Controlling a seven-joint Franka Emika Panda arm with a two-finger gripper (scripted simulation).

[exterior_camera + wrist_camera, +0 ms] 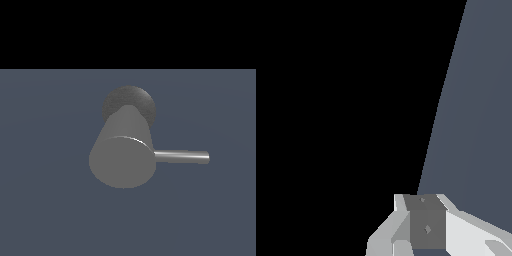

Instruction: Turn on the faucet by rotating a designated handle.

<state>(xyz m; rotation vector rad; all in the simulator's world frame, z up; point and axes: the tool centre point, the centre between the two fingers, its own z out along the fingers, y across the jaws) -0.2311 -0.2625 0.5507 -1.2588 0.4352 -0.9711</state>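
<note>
On the flat blue-grey surface, near the middle of the exterior view, stands the faucet: a thick matte grey cylinder whose flat round end faces the camera and fills the lower part of its outline. Behind that end the body narrows in perspective toward a darker, speckled round base, which rests on the surface farther from the camera. A bright thin arc of light marks the upper rim of the round end. The handle, a slim shiny metal rod, projects sideways from the cylinder toward the exterior view's right; it lies level, joins the body just behind the round end, and ends in free space with nothing touching it. No part of the arm appears in the exterior view, and the faucet and handle stand alone on the surface. A black band runs across the upper part of that view above the surface's far edge. Seen from the wrist view, the gripper shows only as a white angular housing with a dark grey central plate; its fingertips lie outside the picture, so whether it is parted or closed cannot be told. Beyond it the wrist view shows a slanted strip of the same blue-grey surface against black, and neither faucet nor handle appears there.
</note>
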